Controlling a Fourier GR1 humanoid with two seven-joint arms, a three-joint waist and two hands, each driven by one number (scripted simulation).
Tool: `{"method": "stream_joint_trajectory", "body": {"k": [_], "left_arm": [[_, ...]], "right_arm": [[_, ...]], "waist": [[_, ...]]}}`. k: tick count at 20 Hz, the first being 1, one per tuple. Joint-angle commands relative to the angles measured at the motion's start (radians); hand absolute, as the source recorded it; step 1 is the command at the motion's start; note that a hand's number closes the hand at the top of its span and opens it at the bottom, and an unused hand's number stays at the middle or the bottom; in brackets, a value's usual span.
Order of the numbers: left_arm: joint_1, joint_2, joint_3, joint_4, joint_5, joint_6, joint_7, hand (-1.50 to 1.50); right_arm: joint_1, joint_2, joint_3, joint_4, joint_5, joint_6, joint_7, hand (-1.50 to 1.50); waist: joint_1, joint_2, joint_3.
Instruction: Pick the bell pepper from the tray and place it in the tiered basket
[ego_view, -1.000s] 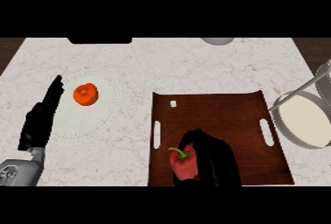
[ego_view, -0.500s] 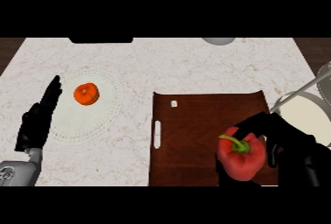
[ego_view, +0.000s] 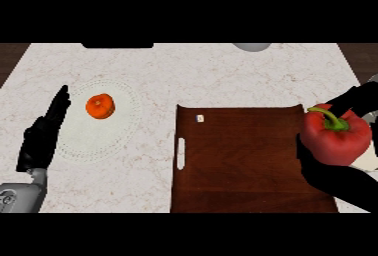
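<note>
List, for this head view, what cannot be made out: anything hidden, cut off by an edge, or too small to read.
- Tiered basket: almost wholly hidden behind the bell pepper and right hand, and cut by the right edge.
- Tray: its right rim is covered by that hand.
- Grey object at the top edge: cut off, unidentifiable.
- Small white mark on the tray: too small to read.
- Left hand: its forearm leaves the lower edge.

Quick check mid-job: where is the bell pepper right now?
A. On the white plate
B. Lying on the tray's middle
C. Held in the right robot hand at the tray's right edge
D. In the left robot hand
C: the bell pepper sits in the right robot hand, at the right edge of the tray.
</note>
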Motion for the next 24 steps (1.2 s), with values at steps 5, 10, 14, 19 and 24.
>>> {"method": "stream_joint_trajectory", "body": {"k": [5, 10, 14, 19, 24], "left_arm": [[0.032, 0.001, 0.019, -0.045, -0.012, -0.031, -0.008, 0.0], [-0.047, -0.059, -0.005, 0.028, -0.062, 0.022, 0.013, 0.0], [-0.025, -0.069, 0.009, 0.055, -0.042, -0.005, -0.033, 0.0], [0.041, -0.044, 0.023, -0.042, -0.052, -0.044, 0.009, 0.0], [-0.014, -0.063, 0.034, -0.037, -0.079, -0.038, 0.044, 0.0]], "right_arm": [[-0.066, -0.147, -0.258, 0.188, -0.164, 0.117, -0.183, 1.5], [-0.032, -0.268, -0.256, 0.306, -0.018, 0.096, -0.299, 1.5], [0.001, -0.364, -0.306, 0.418, 0.033, 0.072, -0.413, 1.5], [-0.024, -0.391, -0.372, 0.579, 0.036, 0.016, -0.562, 1.5], [0.032, -0.372, -0.396, 0.672, -0.001, -0.009, -0.701, 1.5]], "waist": [[0.009, 0.002, 0.001], [0.002, 0.006, 0.001], [0.001, 0.006, 0.001], [0.011, 0.003, 0.001], [0.008, 0.003, 0.001]]}}
